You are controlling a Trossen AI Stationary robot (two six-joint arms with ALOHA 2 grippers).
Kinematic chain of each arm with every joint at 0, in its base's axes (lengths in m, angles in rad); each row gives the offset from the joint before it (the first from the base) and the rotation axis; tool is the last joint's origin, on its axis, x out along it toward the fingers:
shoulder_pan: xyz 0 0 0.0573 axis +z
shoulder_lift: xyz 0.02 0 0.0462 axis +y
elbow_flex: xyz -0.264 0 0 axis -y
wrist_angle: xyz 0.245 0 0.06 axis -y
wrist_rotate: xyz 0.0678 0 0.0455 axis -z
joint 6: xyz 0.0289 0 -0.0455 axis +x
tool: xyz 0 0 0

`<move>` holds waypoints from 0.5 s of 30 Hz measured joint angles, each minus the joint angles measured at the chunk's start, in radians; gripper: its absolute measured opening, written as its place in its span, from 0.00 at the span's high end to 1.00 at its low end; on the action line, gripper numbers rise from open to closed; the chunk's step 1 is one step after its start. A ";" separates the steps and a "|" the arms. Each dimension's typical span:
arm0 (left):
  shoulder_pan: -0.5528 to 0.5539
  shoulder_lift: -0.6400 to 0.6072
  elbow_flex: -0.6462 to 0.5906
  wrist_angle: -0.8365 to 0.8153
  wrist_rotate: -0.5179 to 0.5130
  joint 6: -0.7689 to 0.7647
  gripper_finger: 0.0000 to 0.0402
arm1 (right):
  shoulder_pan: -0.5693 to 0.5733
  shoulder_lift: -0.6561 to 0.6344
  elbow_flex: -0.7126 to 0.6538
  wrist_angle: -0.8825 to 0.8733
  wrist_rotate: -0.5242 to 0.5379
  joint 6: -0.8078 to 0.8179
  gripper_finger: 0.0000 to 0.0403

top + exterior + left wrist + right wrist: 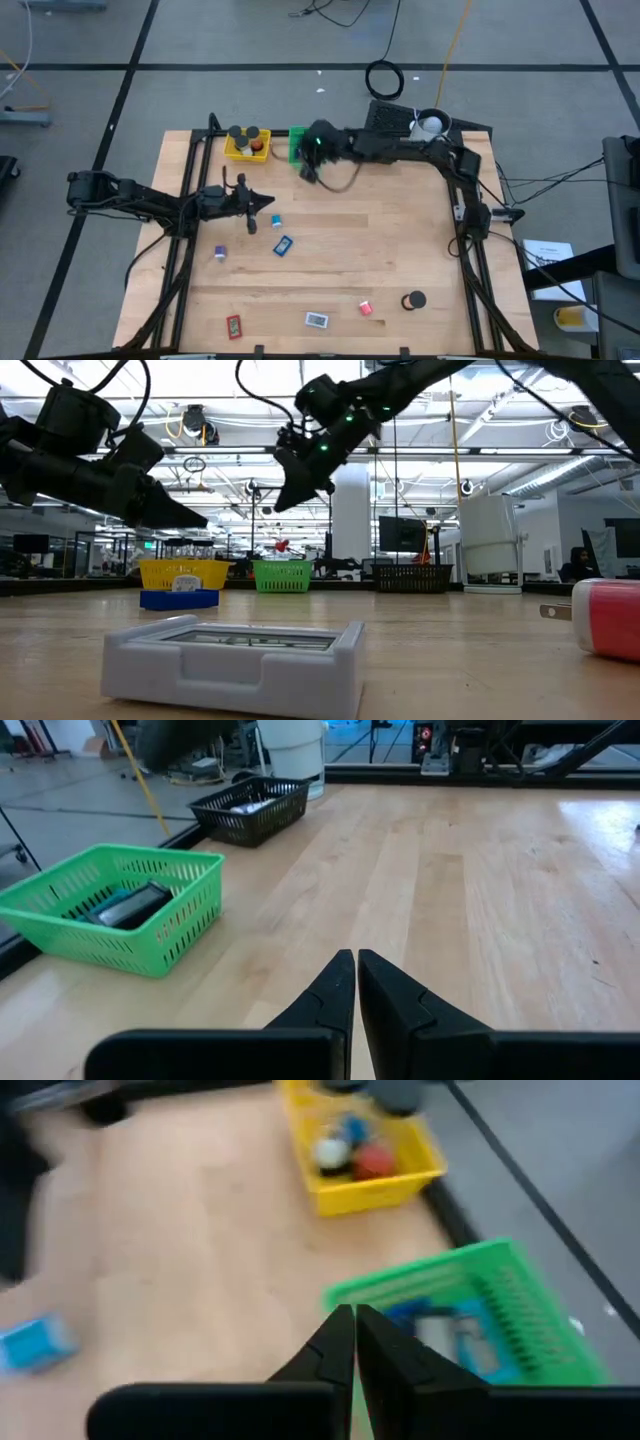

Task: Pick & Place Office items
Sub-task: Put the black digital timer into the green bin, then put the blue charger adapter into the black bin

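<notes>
High view: table (400, 250) ctr approx. open.

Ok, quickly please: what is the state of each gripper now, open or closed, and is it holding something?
Left gripper: fingers closed, holding nothing, above the bare table.
Right gripper: fingers closed, holding nothing, above the green tray.

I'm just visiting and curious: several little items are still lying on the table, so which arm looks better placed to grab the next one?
Probably the left: its gripper hangs beside the blue piece, while the right gripper is by the green tray.
</notes>
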 joint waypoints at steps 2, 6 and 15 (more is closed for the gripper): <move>0.000 0.000 0.000 -0.008 0.000 -0.003 0.94 | 0.032 -0.067 -0.132 0.081 0.004 0.000 0.98; -0.002 0.000 0.000 -0.020 0.000 -0.002 0.94 | 0.103 -0.213 -0.408 0.370 0.069 0.000 0.99; -0.025 -0.002 0.028 -0.042 0.025 -0.122 0.94 | 0.261 -0.552 -0.948 0.831 0.232 0.003 1.00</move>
